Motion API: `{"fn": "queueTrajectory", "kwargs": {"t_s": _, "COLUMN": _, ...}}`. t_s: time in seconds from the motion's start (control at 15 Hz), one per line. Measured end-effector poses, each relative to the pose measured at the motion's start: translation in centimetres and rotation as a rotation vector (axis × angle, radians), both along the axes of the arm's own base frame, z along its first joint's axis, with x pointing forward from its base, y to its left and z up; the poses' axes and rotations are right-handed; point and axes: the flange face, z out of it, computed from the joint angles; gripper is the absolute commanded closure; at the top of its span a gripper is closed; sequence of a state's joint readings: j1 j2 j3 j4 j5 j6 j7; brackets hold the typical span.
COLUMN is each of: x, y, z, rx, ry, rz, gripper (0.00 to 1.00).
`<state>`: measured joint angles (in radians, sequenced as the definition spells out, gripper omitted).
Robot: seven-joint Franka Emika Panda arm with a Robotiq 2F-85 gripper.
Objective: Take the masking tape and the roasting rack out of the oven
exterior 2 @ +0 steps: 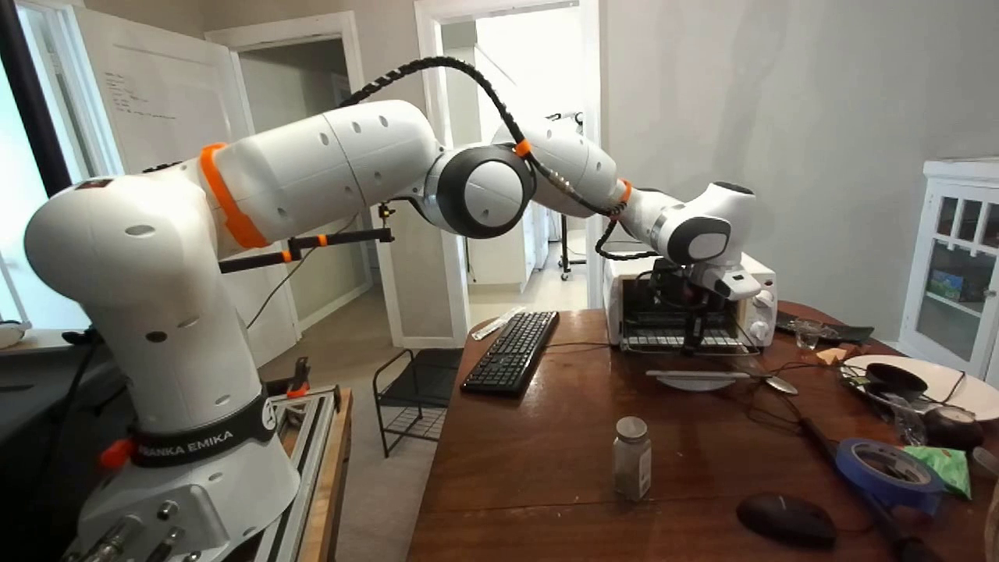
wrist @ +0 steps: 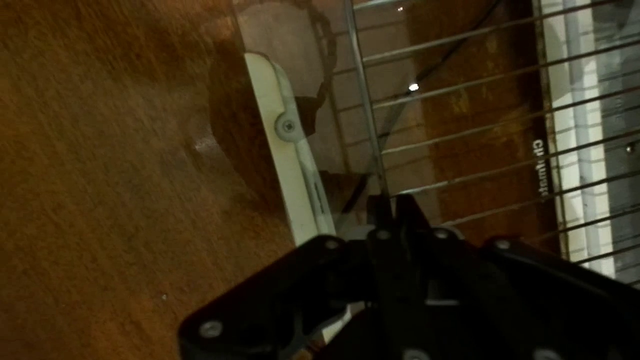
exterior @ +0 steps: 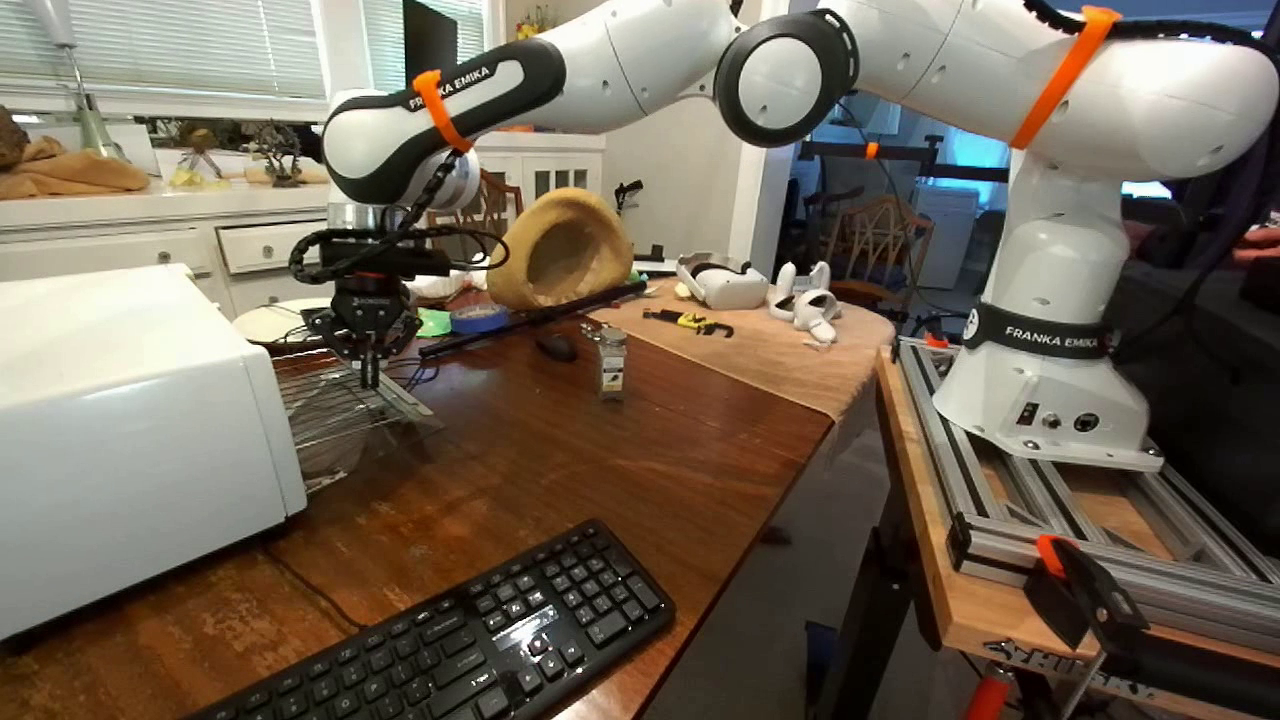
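The roasting rack (exterior: 330,400) is a thin wire grid that sticks partly out of the white oven (exterior: 140,430), above the lowered glass door. The rack also shows in the wrist view (wrist: 367,100) and in an exterior view (exterior 2: 640,339). My gripper (wrist: 392,205) points down, its fingertips closed around the rack's front wire; it also shows in both exterior views (exterior: 370,375) (exterior 2: 692,337). The arm hides part of the oven opening (exterior 2: 769,314). A blue roll of tape (exterior 2: 890,472) lies on the table outside the oven; it also shows here (exterior: 480,318).
The oven door's pale handle (wrist: 280,150) lies in front of the rack. A black keyboard (exterior 2: 515,351), a glass jar (exterior 2: 632,460), a black mouse (exterior 2: 784,519) and a long black bar (exterior: 540,318) are on the table. A plate (exterior 2: 968,375) stands beside the oven.
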<state>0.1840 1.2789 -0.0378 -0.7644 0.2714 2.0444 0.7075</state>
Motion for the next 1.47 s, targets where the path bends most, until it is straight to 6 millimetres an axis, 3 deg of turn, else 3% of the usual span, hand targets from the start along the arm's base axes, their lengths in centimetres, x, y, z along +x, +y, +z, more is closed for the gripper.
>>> {"fn": "queueTrajectory", "kwargs": {"t_s": 0.33, "x": -0.8, "y": -2.0, "z": -1.1, "rx": 0.0, "ry": 0.051, "rz": -0.051, "gripper": 0.98}}
{"fn": "queueTrajectory", "kwargs": {"t_s": 0.67, "x": -1.9, "y": -4.5, "z": -0.8, "rx": -0.032, "ry": 0.09, "rz": -0.102, "gripper": 0.98}}
{"fn": "queueTrajectory", "kwargs": {"t_s": 0.73, "x": -2.0, "y": -5.3, "z": -0.5, "rx": -0.043, "ry": 0.091, "rz": -0.128, "gripper": 0.67}}
{"fn": "queueTrajectory", "kwargs": {"t_s": 0.87, "x": -1.9, "y": -7.0, "z": 0.1, "rx": -0.059, "ry": 0.078, "rz": -0.182, "gripper": 0.61}}
{"fn": "queueTrajectory", "kwargs": {"t_s": 1.07, "x": -2.2, "y": -8.1, "z": 0.6, "rx": -0.052, "ry": 0.088, "rz": -0.213, "gripper": 0.37}}
{"fn": "queueTrajectory", "kwargs": {"t_s": 1.33, "x": -2.6, "y": -6.9, "z": 1.0, "rx": -0.017, "ry": 0.098, "rz": -0.202, "gripper": 0.07}}
{"fn": "queueTrajectory", "kwargs": {"t_s": 1.47, "x": -2.6, "y": -5.1, "z": 1.8, "rx": 0.025, "ry": 0.075, "rz": -0.173, "gripper": 0.0}}
